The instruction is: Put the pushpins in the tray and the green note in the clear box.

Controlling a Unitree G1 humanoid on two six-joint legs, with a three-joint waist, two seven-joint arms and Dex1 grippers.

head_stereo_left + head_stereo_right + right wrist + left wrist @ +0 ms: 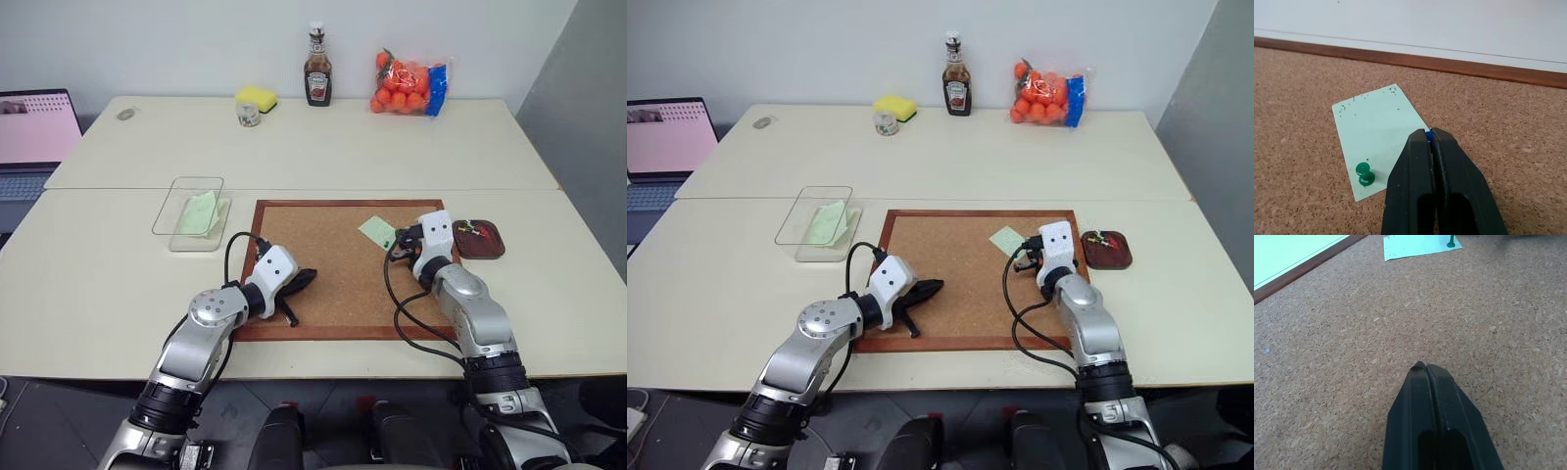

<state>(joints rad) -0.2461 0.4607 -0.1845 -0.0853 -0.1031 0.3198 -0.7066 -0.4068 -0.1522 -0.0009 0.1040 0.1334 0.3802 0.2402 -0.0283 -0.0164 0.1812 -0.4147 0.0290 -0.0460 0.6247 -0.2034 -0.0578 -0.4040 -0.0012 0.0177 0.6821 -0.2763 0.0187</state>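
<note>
The green note [1380, 133] lies on the corkboard [333, 274] near its far right corner, pinned by a green pushpin [1365, 174] at one corner and by a blue pin [1427, 135] at the next one. The right gripper [1430, 134] has its two fingers pressed together around that blue pin's head, of which just a sliver shows between the tips. To do this step well, it looks best to pull the pin straight out along its shaft, not sideways, so the thin paper doesn't tear or drag. The grip seems shallow, so a slow lift would help keep the pin from slipping. The brown tray [487, 249], already holding a few pins, sits just off the board's right edge, a short carry away. The clear box [183, 220], with a green slip already inside, stands off the board's left side. The left gripper [1427, 368] rests closed and empty on the cork
</note>
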